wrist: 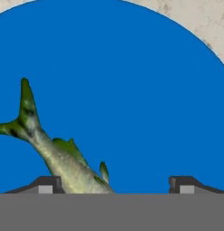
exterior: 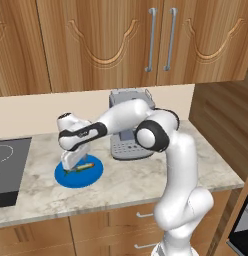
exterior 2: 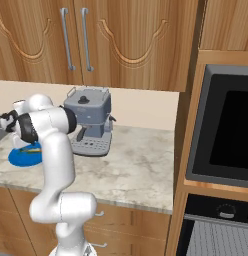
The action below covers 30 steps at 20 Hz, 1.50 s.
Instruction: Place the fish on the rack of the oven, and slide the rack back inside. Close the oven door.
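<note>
Fish (wrist: 64, 160) between spread fingers (wrist: 47, 184)

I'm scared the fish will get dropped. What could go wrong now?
The fish lies off to one side between the fingers, near one tip, so they might pinch just its edge and let it slip. Pressing too low, they could bump the blue plate and push it along the counter.
</note>
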### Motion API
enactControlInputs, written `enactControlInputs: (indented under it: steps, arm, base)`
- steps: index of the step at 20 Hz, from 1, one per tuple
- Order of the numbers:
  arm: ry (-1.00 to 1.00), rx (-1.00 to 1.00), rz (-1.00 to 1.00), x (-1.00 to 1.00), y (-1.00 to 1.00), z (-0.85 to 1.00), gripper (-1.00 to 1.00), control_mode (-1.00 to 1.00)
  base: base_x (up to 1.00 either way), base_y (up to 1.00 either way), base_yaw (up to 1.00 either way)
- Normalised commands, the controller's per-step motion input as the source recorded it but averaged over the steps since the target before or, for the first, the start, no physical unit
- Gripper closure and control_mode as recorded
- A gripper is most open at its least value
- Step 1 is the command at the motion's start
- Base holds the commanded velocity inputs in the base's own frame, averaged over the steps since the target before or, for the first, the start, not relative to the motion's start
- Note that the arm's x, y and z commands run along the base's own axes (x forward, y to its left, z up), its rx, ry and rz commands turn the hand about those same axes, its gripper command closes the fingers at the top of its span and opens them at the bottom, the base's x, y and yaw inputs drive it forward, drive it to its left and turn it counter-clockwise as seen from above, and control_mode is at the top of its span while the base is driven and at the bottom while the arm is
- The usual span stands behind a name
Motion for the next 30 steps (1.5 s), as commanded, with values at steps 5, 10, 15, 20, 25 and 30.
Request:
enactControlInputs:
  steps: [5,10,15,20,25,30]
  arm:
    - [-0.04,0.0,0.07,-0.7,-0.06,-0.31,-1.0,-1.0]
    - [-0.05,0.0,0.09,-0.23,-0.2,-0.43,-1.0,-1.0]
    - [-0.03,0.0,0.06,0.01,-0.05,-0.23,1.0,-1.0]
    - [-0.01,0.0,0.0,0.0,0.0,0.0,1.0,-1.0]
    - [-0.06,0.0,0.05,-0.19,-0.01,0.12,1.0,-1.0]
    - [-0.35,-0.01,0.06,-0.75,-0.24,0.74,1.0,-1.0]
  base:
    - [0.0,0.0,0.0]
    - [0.0,0.0,0.0]
    - [0.0,0.0,0.0]
    - [0.0,0.0,0.0]
    - [0.0,0.0,0.0]
    - [0.0,0.0,0.0]
